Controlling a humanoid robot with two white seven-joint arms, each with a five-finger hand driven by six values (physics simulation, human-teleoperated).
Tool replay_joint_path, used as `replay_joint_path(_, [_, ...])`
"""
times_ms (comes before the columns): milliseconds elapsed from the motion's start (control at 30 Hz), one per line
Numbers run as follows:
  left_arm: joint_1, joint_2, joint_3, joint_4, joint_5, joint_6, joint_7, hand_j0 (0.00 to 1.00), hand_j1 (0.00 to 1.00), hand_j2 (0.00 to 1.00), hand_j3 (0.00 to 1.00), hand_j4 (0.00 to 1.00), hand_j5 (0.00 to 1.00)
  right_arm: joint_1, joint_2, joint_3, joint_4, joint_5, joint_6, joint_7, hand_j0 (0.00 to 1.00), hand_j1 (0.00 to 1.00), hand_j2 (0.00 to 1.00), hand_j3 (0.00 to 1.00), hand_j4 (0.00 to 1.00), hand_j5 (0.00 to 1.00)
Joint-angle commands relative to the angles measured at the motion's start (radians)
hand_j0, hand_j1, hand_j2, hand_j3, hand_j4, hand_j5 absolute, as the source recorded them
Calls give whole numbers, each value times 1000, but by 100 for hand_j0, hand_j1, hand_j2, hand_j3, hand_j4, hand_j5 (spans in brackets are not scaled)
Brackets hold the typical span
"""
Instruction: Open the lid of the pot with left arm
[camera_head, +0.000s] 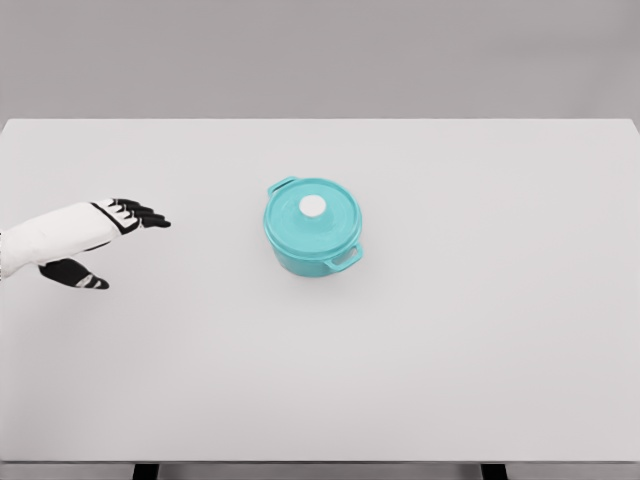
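Note:
A turquoise pot (312, 240) with two side handles stands near the middle of the white table (480, 330). Its turquoise lid (325, 222) sits closed on top, with a white round knob (313, 206) at its centre. My left hand (118, 238) hovers at the left side of the table, well to the left of the pot and apart from it. Its black fingers (145, 215) are stretched out toward the pot, the thumb (78, 275) hangs below, and it holds nothing. The right arm is out of view.
The table's front edge runs along the bottom of the view, with two dark legs (145, 470) showing beneath it. A grey wall (320, 55) rises behind the far edge.

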Motion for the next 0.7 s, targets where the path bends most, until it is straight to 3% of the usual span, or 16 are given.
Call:
replay_joint_path(0, [0,-11,-2,-10,-5,2,-3,100,100,100,100,100,100,0,0,-1,0,-1,-1,0,100,100,100,100,100,100])
replay_joint_path(167, [-9,-8,-2,-5,-12,2,-18,100,100,100,100,100,100,3,0,0,0,1,2,-2,100,100,100,100,100,100])
replay_joint_path(233, [-31,-17,-2,-14,-15,2,-74,100,100,100,100,100,100,3,0,0,0,1,2,-2,100,100,100,100,100,100])
replay_joint_path(333, [-74,-39,-18,-13,-32,2,-74,100,100,100,100,100,100,5,0,0,0,1,2,-2,100,100,100,100,100,100])
replay_joint_path(400, [-242,-29,-202,62,-21,2,-74,100,100,100,100,100,100,3,0,0,0,1,2,-2,100,100,100,100,100,100])
replay_joint_path(467, [-457,-55,-442,167,-26,2,-74,100,100,100,100,100,100,5,0,0,0,1,2,-2,100,100,100,100,100,100])
replay_joint_path(533, [-505,-75,-485,160,-24,2,-74,100,100,100,100,100,100,3,0,0,0,1,2,-2,100,100,100,100,100,100])
replay_joint_path(633, [-670,-244,-572,163,-29,2,-74,100,100,100,100,100,100,5,0,0,0,1,2,-2,100,100,100,100,100,100])
replay_joint_path(667, [-686,-263,-586,167,-29,2,-74,100,100,100,100,100,100,5,0,0,0,1,2,-2,100,100,100,100,100,100])
